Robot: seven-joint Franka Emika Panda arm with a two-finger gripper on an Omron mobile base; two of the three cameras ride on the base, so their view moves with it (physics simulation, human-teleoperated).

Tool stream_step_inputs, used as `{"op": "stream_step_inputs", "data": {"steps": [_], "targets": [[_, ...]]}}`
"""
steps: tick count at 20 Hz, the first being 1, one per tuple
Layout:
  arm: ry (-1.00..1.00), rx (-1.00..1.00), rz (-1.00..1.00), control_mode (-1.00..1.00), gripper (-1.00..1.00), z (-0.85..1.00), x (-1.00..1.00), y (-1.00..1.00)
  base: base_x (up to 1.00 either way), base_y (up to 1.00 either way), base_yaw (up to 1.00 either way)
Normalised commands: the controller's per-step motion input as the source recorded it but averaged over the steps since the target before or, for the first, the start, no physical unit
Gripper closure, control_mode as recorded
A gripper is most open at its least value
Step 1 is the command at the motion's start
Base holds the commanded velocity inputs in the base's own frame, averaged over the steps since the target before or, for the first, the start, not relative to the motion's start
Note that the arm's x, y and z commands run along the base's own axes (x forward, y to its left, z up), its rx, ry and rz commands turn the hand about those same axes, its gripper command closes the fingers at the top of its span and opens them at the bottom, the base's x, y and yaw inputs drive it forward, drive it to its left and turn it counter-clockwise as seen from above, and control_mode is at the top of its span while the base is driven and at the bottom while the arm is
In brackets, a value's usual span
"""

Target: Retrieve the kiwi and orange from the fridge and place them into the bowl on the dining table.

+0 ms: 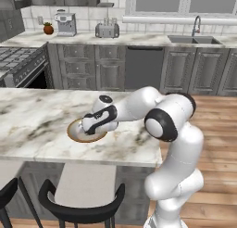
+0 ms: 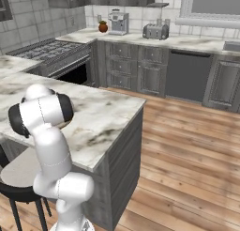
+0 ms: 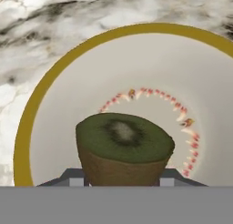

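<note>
Arm reaches forward and left from its base, elbow bent, forearm stretched low over the tabletop [image 1: 37, 125], hand pointing down above the bowl [image 1: 74, 133]. In the left base view the hand covers most of the bowl, leaving just the tan rim visible on the left and front. The right base view has the arm's shoulder and upper link at lower left, beside the marble tabletop edge.

Hand view looks down into the bowl [image 3: 54, 82]: tan rim, pale inside, ring of small reddish marks around the bottom. Kiwi [image 3: 124, 148] sits right at the fingers [image 3: 76, 178], between the two dark tips, cut green face toward the camera, brown skin below. Fingers clenched on the kiwi, one tip against each side. Kiwi is over the bowl's inside, near its middle; whether it touches the bowl floor, cannot tell.

Back counter carries a reddish round fruit [image 1: 48, 28], a coffee machine [image 1: 65, 23] and a toaster [image 1: 107, 29]; a sink [image 1: 193, 39] is to the right.
</note>
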Motion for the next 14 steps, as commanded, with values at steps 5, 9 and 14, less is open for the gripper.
{"op": "stream_step_inputs", "data": {"steps": [5, 9, 14], "targets": [[0.00, 0.00, 0.00, -1.00, -1.00, -0.16, 0.36, 0.15, 0.00, 0.00, 0.00], [0.00, 0.00, 0.00, -1.00, -1.00, -0.07, 0.29, 0.03, 0.00, 0.00, 0.00], [0.00, 0.00, 0.00, -1.00, -1.00, 0.03, 0.07, 0.00, 0.00, 0.00, 0.00]]}}
